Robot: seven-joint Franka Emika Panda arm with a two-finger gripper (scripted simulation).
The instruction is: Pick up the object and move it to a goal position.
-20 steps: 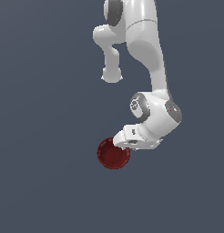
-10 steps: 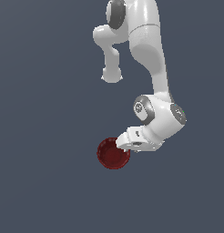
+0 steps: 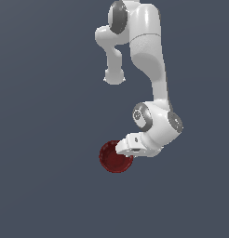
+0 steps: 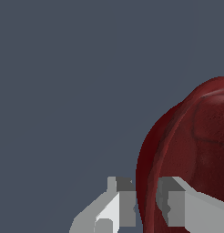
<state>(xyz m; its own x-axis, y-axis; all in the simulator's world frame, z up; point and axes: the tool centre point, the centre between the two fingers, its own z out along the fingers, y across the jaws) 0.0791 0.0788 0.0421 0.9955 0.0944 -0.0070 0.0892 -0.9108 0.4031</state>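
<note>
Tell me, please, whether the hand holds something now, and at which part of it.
The hand has one finger on each side of the rim of the dark red bowl, at its edge. Whether the fingers already clamp the rim cannot be told.

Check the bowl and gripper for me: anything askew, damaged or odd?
Nothing stands out. The dark red bowl looks whole, nothing spilled. In the wrist view the gripper straddles the bowl's rim, one finger on each side of the wall. Whether the fingers press the wall cannot be told.
</note>
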